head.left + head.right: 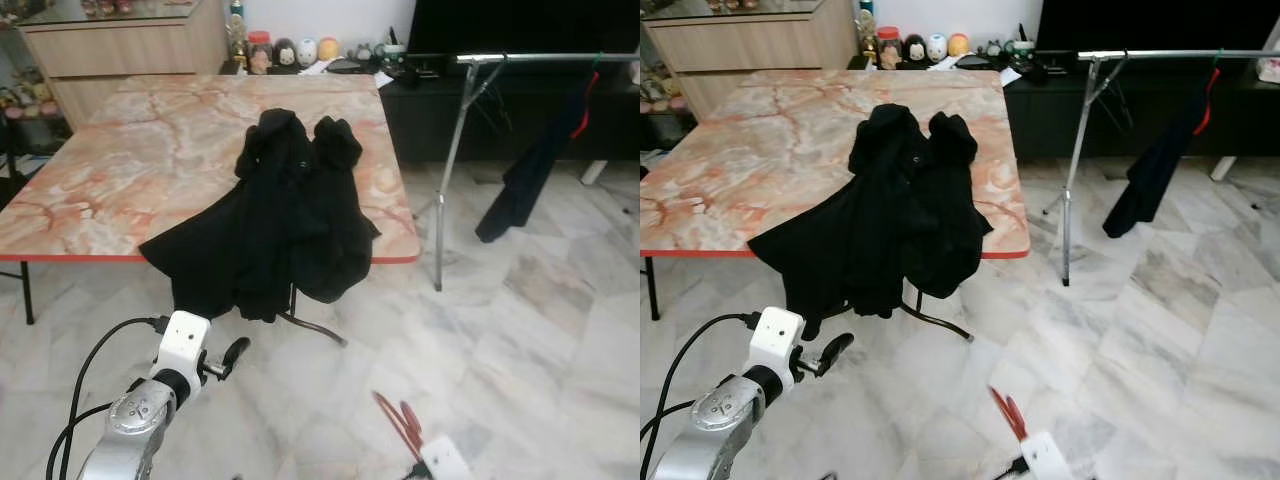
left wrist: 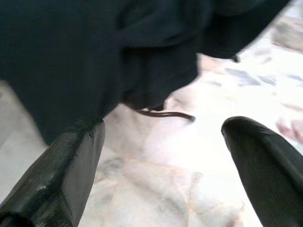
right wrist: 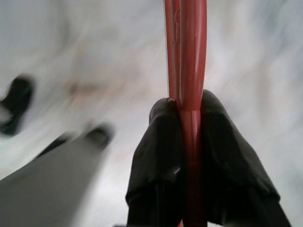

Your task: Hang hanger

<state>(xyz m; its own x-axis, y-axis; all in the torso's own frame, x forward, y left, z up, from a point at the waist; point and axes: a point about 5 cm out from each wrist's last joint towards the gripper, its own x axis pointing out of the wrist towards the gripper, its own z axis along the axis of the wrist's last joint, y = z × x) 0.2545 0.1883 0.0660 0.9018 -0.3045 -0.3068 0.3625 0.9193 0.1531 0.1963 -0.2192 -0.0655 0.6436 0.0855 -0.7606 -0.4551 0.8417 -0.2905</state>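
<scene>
Red plastic is what you have in hand: the hanger (image 3: 185, 61) is pinched between the right gripper (image 3: 189, 142)'s two black fingers, which are closed tight on a thin bar of it. From the head camera you see the hanger low at the bottom of the frame, over the marble floor (image 1: 540, 350), its long axis running up and away from the gripper, tilted toward your left.

You look to be in the carry step, hanger held but not yet hung. The next move calls for bringing it across to your left gripper, in front of the black clothes on the table, and holding it low so the left gripper can take hold of it too. Where the hook sits you cannot tell.

Your left gripper (image 2: 161, 161) is spread wide and holds nothing, near the black clothes (image 1: 280, 210) draped over the edge of the marble-patterned table (image 1: 120, 170).
</scene>
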